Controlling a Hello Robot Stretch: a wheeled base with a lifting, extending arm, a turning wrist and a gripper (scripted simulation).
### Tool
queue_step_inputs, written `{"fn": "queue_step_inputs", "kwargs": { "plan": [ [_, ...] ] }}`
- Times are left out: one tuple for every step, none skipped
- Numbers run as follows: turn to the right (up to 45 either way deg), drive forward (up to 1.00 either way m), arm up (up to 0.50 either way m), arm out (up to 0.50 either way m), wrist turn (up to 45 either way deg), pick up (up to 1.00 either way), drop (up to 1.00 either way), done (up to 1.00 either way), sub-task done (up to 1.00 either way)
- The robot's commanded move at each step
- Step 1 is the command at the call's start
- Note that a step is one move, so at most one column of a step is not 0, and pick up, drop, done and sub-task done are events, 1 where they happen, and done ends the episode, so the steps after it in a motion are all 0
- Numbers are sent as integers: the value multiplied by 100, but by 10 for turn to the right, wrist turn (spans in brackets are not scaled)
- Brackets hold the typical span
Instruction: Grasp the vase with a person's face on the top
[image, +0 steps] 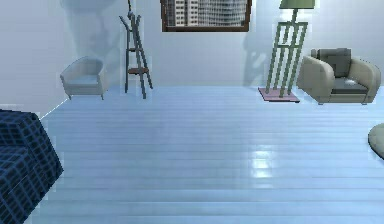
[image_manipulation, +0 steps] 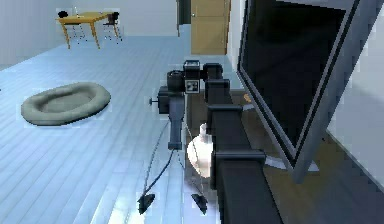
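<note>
We see a pale blue plank floor (image: 200, 150) running to a plain light wall (image: 30, 40). Against it stand a grey armchair (image: 84, 76), a wooden ladder shelf (image: 136, 68) and a tall lamp (image: 287, 40) (green-shaded, on a reddish base); a framed picture (image: 205, 14) hangs above. In the arm side view we find a yellow table (image_manipulation: 85, 18), an oval grey cushion (image_manipulation: 67, 102) and a large dark screen (image_manipulation: 295, 70).

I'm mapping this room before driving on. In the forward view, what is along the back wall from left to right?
From the left: pale armchair, dark ladder-like stand, framed picture on the wall, tall floor lamp, beige armchair with a dark cushion.
</note>
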Motion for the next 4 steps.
{"fn": "queue_step_inputs", "kwargs": {
  "plan": [
    [0,0,0,0,450,0,0,0,0],
    [0,0,0,0,450,0,0,0,0],
    [0,0,0,0,450,0,0,0,0],
    [0,0,0,0,450,0,0,0,0]
  ]
}}
